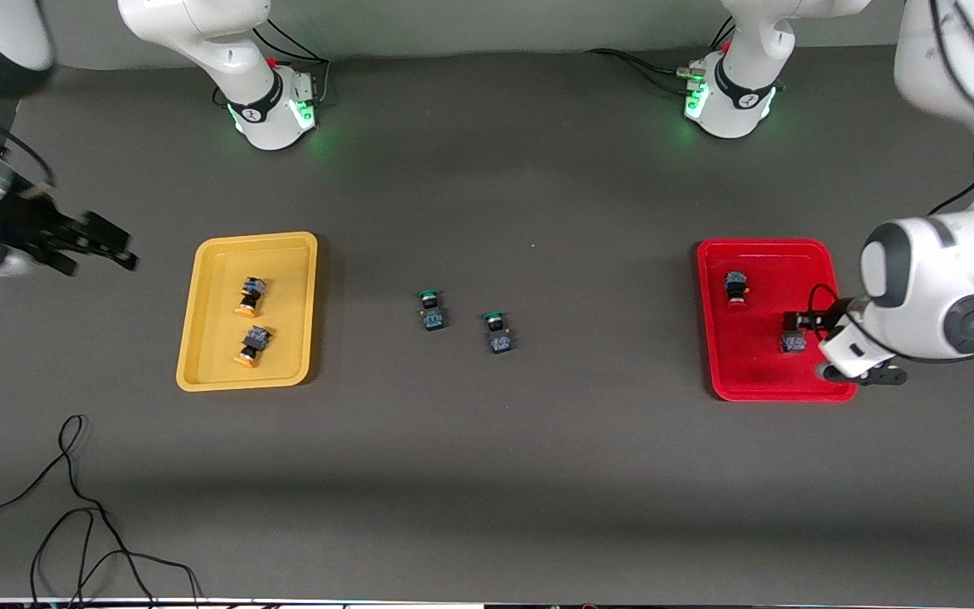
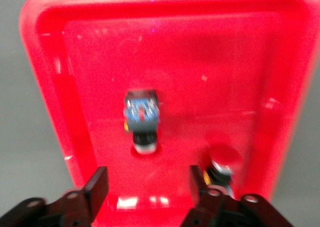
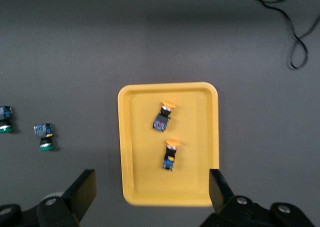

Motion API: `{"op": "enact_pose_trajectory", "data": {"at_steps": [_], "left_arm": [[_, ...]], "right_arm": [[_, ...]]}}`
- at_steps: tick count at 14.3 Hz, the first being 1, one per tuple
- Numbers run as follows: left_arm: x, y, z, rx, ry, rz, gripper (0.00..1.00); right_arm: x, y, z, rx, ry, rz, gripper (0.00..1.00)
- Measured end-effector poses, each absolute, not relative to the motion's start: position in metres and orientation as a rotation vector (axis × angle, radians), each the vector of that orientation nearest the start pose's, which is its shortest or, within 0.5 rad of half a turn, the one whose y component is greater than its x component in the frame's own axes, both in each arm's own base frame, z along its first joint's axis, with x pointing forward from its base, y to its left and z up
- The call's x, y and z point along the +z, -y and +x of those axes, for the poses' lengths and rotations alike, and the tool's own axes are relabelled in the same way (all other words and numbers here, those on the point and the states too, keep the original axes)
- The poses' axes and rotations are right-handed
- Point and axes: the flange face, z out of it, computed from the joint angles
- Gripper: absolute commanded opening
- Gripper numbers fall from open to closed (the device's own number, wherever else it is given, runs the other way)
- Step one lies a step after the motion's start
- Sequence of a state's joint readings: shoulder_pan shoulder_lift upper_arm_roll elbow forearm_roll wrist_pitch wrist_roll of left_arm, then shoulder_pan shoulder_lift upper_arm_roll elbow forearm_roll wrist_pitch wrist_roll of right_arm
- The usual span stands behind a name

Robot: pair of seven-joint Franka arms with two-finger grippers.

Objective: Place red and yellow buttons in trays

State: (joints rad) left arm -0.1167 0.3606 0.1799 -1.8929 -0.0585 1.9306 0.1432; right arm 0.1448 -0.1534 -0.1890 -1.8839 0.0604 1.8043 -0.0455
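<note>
Two yellow-capped buttons (image 1: 250, 295) (image 1: 252, 345) lie in the yellow tray (image 1: 288, 279) toward the right arm's end. Two red-capped buttons (image 1: 735, 288) (image 1: 794, 342) lie in the red tray (image 1: 766, 364) toward the left arm's end. My left gripper (image 1: 796, 323) is open and empty, low over the red tray (image 2: 200, 62). One red button (image 2: 222, 162) sits just outside one of its fingers (image 2: 200, 179), and the other red button (image 2: 142, 118) lies apart from it. My right gripper (image 1: 119, 245) is open and empty, high up beside the yellow tray (image 3: 200, 137), whose buttons (image 3: 162, 116) (image 3: 170, 155) show below it.
Two green-capped buttons (image 1: 430, 309) (image 1: 497, 331) lie on the dark table between the trays; they also show in the right wrist view (image 3: 6, 119) (image 3: 45, 136). A loose black cable (image 1: 73, 507) lies near the front edge at the right arm's end.
</note>
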Motion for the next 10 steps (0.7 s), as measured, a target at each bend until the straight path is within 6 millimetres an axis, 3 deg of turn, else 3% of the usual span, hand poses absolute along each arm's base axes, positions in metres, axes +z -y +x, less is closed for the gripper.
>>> {"op": "enact_pose_trajectory", "data": {"at_steps": [3,5,8,10], "left_arm": [[0.398,-0.016,0.575,0.371,-0.085,-3.146,1.0],[0.459,-0.015,0.561,0.241,-0.115,-3.123,1.0],[0.528,0.001,0.547,0.111,-0.173,-3.085,1.0],[0.563,0.009,0.55,0.061,-0.186,-3.074,1.0]], "right_arm": [[0.627,0.023,0.514,-0.121,-0.019,-3.052,1.0],[0.646,0.02,0.511,-0.14,-0.01,-3.052,1.0],[0.653,0.018,0.509,-0.136,-0.015,-3.056,1.0],[0.661,0.012,0.509,-0.154,0.0,-3.065,1.0]]}}
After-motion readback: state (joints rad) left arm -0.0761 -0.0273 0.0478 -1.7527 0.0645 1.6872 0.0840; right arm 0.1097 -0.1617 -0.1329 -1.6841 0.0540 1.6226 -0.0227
